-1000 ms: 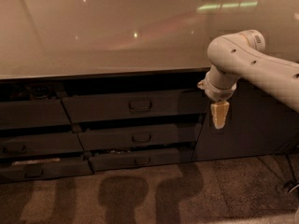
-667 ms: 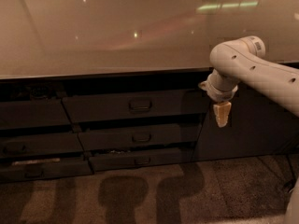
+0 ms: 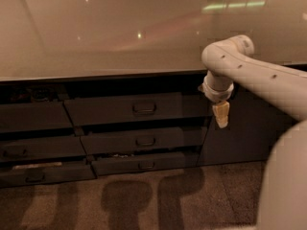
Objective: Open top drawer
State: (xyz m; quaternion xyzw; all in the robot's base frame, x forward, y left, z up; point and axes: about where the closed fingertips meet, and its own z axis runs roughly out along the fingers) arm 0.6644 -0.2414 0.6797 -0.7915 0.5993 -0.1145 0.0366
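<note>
The top drawer (image 3: 124, 108) is the widest dark grey front under the counter, with a small dark loop handle (image 3: 144, 109) at its centre. It looks pushed in. My gripper (image 3: 221, 116) hangs from the white arm to the right of the drawer, pointing down, its pale yellow fingers at about the height of the drawer front. It is well to the right of the handle and touches nothing.
Two shorter drawer fronts (image 3: 144, 141) (image 3: 144, 165) sit below the top drawer. More dark drawers (image 3: 29, 147) stand to the left. A dark cabinet panel (image 3: 240, 133) is behind the gripper. A glossy beige counter (image 3: 105, 32) runs above. Brown carpet (image 3: 144, 200) covers the floor.
The arm and gripper have shifted slightly to the left and a little down. The drawers have not moved.
</note>
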